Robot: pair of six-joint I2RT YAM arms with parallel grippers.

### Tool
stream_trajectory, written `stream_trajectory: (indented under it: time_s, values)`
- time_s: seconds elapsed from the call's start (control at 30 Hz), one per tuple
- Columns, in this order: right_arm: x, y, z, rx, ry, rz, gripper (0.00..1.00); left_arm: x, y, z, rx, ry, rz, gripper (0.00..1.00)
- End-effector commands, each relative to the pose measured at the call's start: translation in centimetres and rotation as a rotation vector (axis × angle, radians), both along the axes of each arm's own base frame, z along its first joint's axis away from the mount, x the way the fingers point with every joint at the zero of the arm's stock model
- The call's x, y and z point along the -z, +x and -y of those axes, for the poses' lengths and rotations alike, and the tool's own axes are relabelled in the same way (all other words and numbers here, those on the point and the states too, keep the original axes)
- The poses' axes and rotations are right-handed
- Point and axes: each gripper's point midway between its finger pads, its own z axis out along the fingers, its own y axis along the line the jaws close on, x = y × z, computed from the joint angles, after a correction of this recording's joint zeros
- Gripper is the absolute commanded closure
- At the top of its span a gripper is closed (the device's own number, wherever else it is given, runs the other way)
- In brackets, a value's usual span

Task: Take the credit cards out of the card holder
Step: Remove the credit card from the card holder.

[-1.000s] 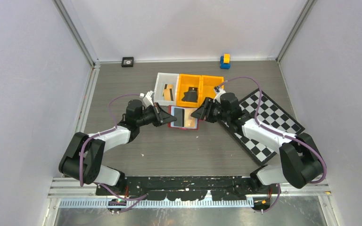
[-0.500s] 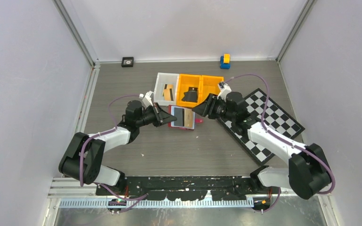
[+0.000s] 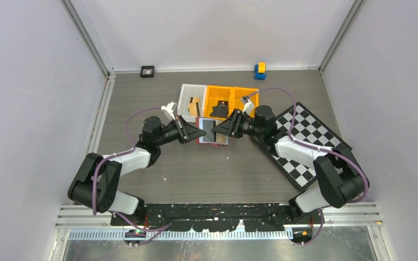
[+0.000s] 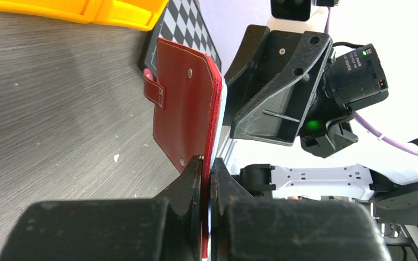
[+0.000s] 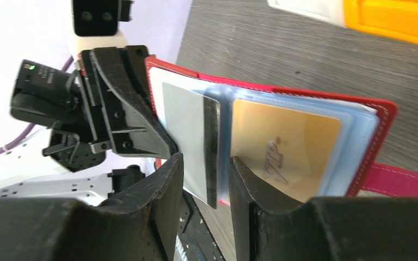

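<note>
Two grippers, one item between them.

- Card holder point(image 5: 383, 109): red folding wallet, raised off the table point(image 3: 223, 174) near the bins. It is held roughly flat and open, its clear sleeves facing up so the cards can be reached.
- Left gripper point(image 4: 207, 168): jaws clamped tight on the wallet's near edge, acting as a vice.
- Right gripper point(image 5: 207, 160): jaws apart, one either side of a grey card point(image 5: 188, 136) with a dark stripe. The card stands partly out of its sleeve. They do not pinch it yet.
- Tan card point(image 5: 288, 147): fully seated in the next sleeve, not yet drawn.
- White bin point(image 3: 186, 95): just behind the wallet; it probably holds a card already, though the view is small.
- Orange bins point(image 3: 220, 89) and chequered board point(image 3: 310, 141): close by, not involved.
</note>
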Motion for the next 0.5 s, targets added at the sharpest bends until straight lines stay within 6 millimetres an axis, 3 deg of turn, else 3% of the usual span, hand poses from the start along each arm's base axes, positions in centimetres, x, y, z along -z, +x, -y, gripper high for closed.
stream_trajectory:
  time_s: [0.0, 0.47]
  values:
    - [-3.0, -0.4, -0.9, -0.056, 0.102, 0.081, 0.59, -3.6, -0.8, 0.4, 0.056, -0.085, 0.099, 1.00]
    - [-4.8, -1.0, -1.2, -0.082, 0.220, 0.104, 0.89, -4.2, -0.5, -0.3, 0.042, -0.152, 0.101, 0.97]
